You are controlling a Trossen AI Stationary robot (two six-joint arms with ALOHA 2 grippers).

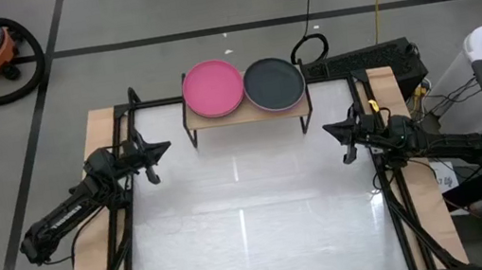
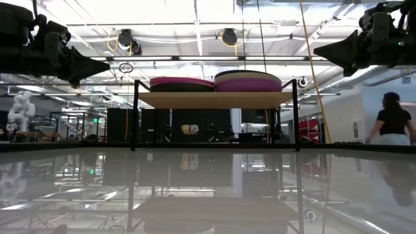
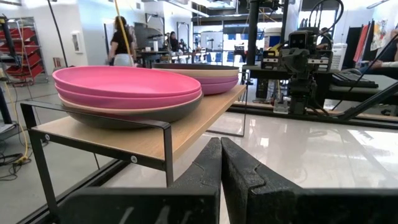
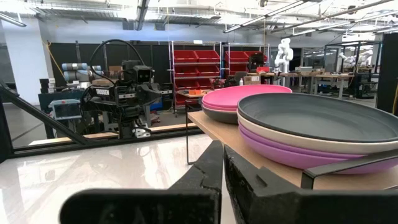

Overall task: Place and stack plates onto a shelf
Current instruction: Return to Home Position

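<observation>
Both tools are pinched fully closed on nothing. The left tool (image 1: 164, 148) and right tool (image 1: 329, 128) hang over the glossy white table (image 1: 243, 211), with the shelf (image 1: 248, 117) ahead of and between them. On its pale wooden top a hot pink plate (image 1: 213, 88) lies uppermost nearer the left tool and a dark grey plate (image 1: 274, 83) nearer the right, with others beneath each. They look matte, stiff, shallow and probably light; I'd take one by its raised rim.

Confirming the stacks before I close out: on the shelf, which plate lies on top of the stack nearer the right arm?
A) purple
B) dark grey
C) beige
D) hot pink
B: in the high view the dark grey plate tops that stack on the shelf, and the hot pink plate tops the other one.
</observation>
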